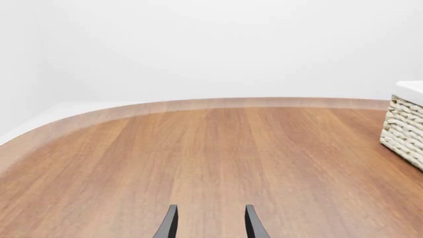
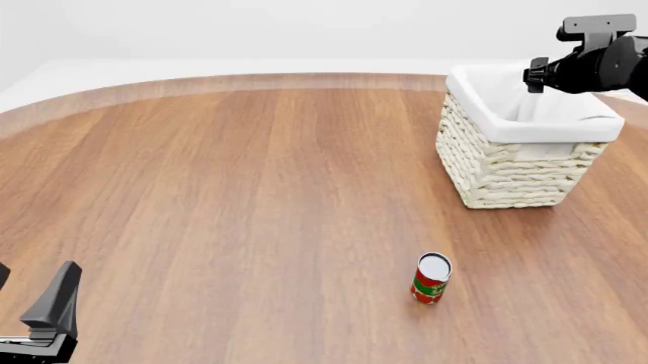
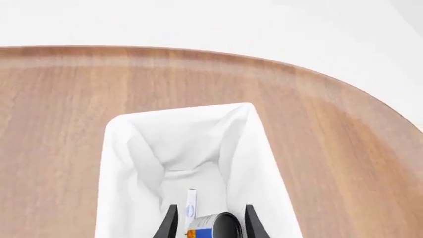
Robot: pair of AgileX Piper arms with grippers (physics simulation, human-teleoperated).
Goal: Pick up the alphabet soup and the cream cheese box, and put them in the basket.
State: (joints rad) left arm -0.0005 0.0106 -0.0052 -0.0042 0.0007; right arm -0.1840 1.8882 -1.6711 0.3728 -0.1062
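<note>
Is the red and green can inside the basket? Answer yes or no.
No: in the front view the red and green can stands upright on the table, apart from the basket.

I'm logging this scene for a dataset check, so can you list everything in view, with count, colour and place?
table: one, brown wood with a curved far edge, under everything.
basket: one, cream woven with white liner, far right of the table.
alphabet soup: one, blue and orange label, lying inside the basket between the right gripper's fingers.
cream cheese box: one, thin white with blue marks, inside the basket beside the soup can.
red and green can: one, silver top, upright on the table in front of the basket.
left gripper: one, black, low over bare table at near left, open.
right gripper: one, black, above the basket; whether it grips the can is unclear.
</note>
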